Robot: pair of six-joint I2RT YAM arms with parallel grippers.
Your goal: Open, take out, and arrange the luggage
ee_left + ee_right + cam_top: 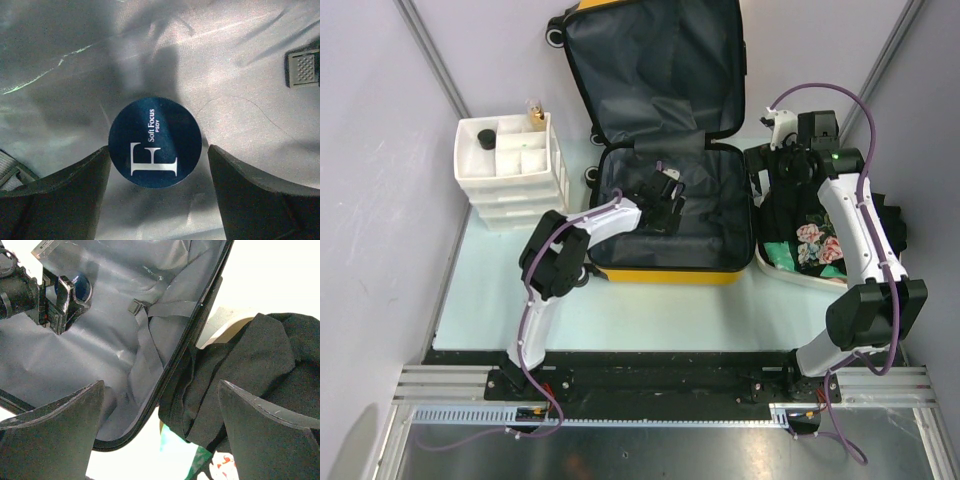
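At 9 o'clock of the table in the top view stands a white drawer unit [510, 175]. Its top tray holds a black cap and a small gold-topped bottle.

The luggage [665, 275] lies open mid-table, 3 o'clock of the drawers. The lid is propped up at 12 o'clock and the grey-lined lower shell faces the arms.

The left gripper [159, 148] reaches into that lower shell. Its 2 fingers stand wide on either side of a round dark-blue disc [155, 125] marked with an "F" and "Soft Focus". The 9 o'clock finger sits at the disc's edge and a sliver of lining shows before the 3 o'clock finger, so I judge it not clamped. Whether the disc rests on the lining I cannot tell.

The risk here is an uneven squeeze. The nearer finger could push the disc toward 3 o'clock, skidding it on the slick fabric or catching a fold of slack lining.

At 3 o'clock of the case, the right gripper [161, 382] hangs spread wide with nothing in it. It hangs over the case's rim and a black garment [240, 365] heaped in a white tub [800, 278], with floral cloth [812, 240] beside it. If it drops here, 1 finger could strike the rim or snag a lining strap [150, 340].
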